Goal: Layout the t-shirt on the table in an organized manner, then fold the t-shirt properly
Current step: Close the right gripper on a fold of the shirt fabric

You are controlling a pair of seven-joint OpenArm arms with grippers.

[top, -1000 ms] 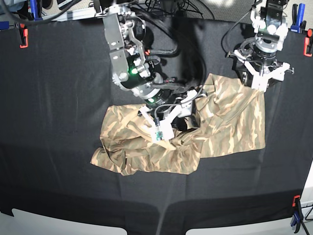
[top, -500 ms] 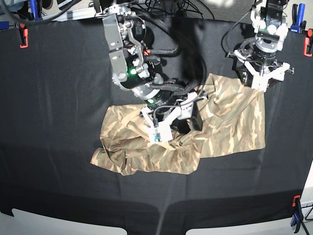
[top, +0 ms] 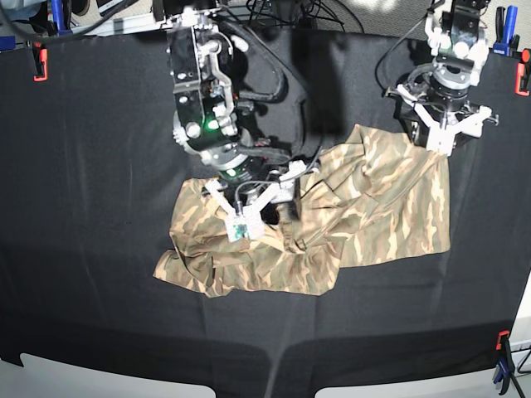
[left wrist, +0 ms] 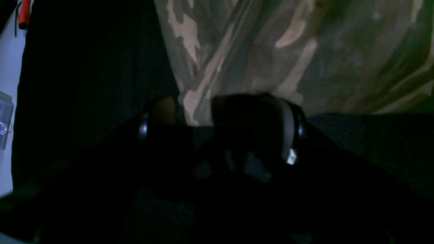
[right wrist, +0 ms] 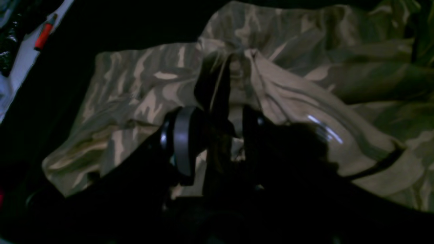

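Note:
The camouflage t-shirt (top: 390, 207) lies crumpled on the black table (top: 99, 166), bunched at the lower left and flatter at the right. My right gripper (top: 274, 207) is over the shirt's middle and part open above a raised fold. In the right wrist view that fold (right wrist: 271, 91), showing its pale inside, rises between the gripper (right wrist: 225, 115). My left gripper (top: 442, 141) stands open at the shirt's upper right corner. In the left wrist view the shirt's hem (left wrist: 193, 101) lies between the dark fingertips of the gripper (left wrist: 191, 112).
Red clamps (top: 40, 62) (top: 521, 75) (top: 502, 340) and a blue clamp (top: 506, 21) grip the table's edges. Cables (top: 282, 12) run along the back edge behind the arms. Bare black cloth surrounds the shirt to the left and front.
My right gripper has moved left and slightly back. The left arm has not moved.

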